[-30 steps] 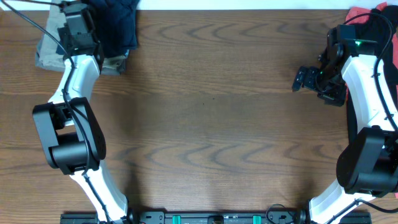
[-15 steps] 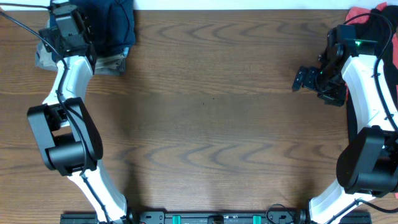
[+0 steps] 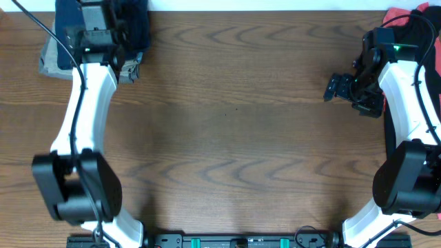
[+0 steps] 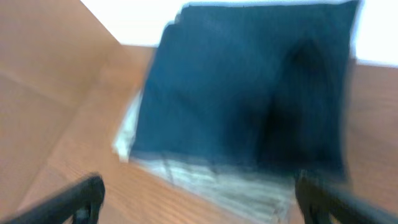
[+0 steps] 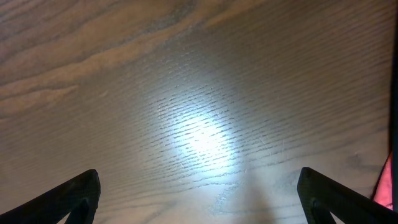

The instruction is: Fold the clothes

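The clothes (image 4: 249, 93), a dark navy garment folded into a flat square, lie on top of folded khaki trousers (image 4: 217, 186) at the table's far left corner. Overhead, the navy cloth (image 3: 138, 31) shows on both sides of my left arm, which covers its middle. My left gripper (image 4: 202, 199) hovers open above the pile, with the navy cloth and the khaki edge below its fingers; this view is blurred. Seen from above, the left gripper (image 3: 103, 17) is over the pile. My right gripper (image 3: 333, 88) stands open over bare wood at the right, holding nothing (image 5: 202, 199).
A red cloth (image 3: 400, 15) and dark fabric lie at the far right corner behind the right arm. A pink sliver (image 5: 390, 183) of it shows at the right wrist view's edge. The table's far edge (image 4: 137, 18) runs just behind the pile.
The left gripper has gone from shut to open and let go of the navy garment on the khaki pile. Its arm rose and moved right. The right arm has not moved.
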{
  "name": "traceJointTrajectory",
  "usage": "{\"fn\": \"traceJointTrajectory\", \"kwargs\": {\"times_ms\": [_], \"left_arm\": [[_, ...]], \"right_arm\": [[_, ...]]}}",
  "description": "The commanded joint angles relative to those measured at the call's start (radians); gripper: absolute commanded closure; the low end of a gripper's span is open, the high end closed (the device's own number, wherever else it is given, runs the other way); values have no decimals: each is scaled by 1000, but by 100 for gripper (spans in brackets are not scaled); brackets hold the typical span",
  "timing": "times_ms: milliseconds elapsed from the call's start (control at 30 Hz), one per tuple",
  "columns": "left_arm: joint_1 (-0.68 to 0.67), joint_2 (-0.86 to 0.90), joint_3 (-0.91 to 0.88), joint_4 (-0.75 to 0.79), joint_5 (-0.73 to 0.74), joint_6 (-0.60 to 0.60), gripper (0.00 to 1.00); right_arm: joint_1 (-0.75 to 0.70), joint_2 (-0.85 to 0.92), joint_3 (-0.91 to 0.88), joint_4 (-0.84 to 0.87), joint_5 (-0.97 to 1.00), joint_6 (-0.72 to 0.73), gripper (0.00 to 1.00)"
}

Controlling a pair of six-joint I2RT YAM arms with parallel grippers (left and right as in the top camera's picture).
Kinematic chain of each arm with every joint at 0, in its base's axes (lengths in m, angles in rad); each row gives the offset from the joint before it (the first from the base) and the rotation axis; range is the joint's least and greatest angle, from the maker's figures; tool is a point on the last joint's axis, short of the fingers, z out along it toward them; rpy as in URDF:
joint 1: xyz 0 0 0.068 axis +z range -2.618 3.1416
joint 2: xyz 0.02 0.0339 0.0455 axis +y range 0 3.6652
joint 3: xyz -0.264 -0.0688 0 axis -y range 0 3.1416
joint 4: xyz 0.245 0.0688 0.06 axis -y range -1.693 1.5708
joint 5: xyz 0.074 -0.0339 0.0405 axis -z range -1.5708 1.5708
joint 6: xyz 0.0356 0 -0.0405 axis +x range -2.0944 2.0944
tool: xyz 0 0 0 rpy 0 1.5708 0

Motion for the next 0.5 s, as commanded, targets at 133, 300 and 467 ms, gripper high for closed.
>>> {"fn": "traceJointTrajectory", "kwargs": {"times_ms": [133, 300, 467], "left_arm": [[-37, -137, -8, -319, 417, -172, 2], [-37, -230, -25, -491, 505, -171, 2], [-55, -390, -72, -605, 505, -171, 2]], "right_arm": [[-8, -6, 6, -3, 5, -15, 1], [-8, -6, 6, -3, 5, -15, 1], [-8, -6, 6, -3, 5, -15, 1]]}}
